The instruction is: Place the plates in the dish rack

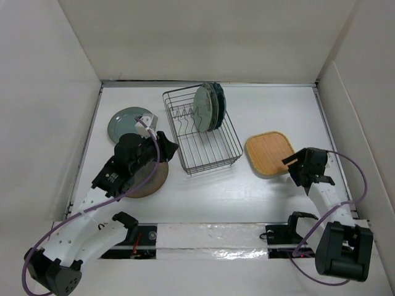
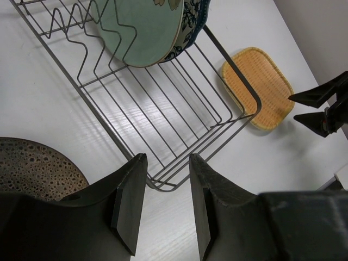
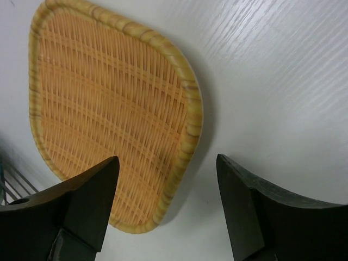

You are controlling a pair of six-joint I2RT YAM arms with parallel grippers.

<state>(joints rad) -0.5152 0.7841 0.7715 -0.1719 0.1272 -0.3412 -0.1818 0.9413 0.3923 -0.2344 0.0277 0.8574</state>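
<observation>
The dark wire dish rack (image 1: 207, 151) stands mid-table with a pale green plate (image 1: 203, 108), a blue-and-white patterned plate and a teal plate (image 1: 220, 102) upright at its far end. A grey-green plate (image 1: 125, 123) lies at the far left. A brown speckled plate (image 1: 151, 182) lies partly under my left arm. My left gripper (image 1: 168, 145) is open and empty by the rack's near left corner (image 2: 157, 182). The tan rounded-square plate (image 1: 269, 153) lies flat to the right of the rack. My right gripper (image 1: 295, 165) is open, its jaws straddling that plate's near right edge (image 3: 187, 141).
White walls enclose the table on the left, back and right. The rack's near half (image 2: 163, 103) holds only bare wires and prongs. The brown plate (image 2: 32, 166) and my right gripper (image 2: 321, 109) show in the left wrist view.
</observation>
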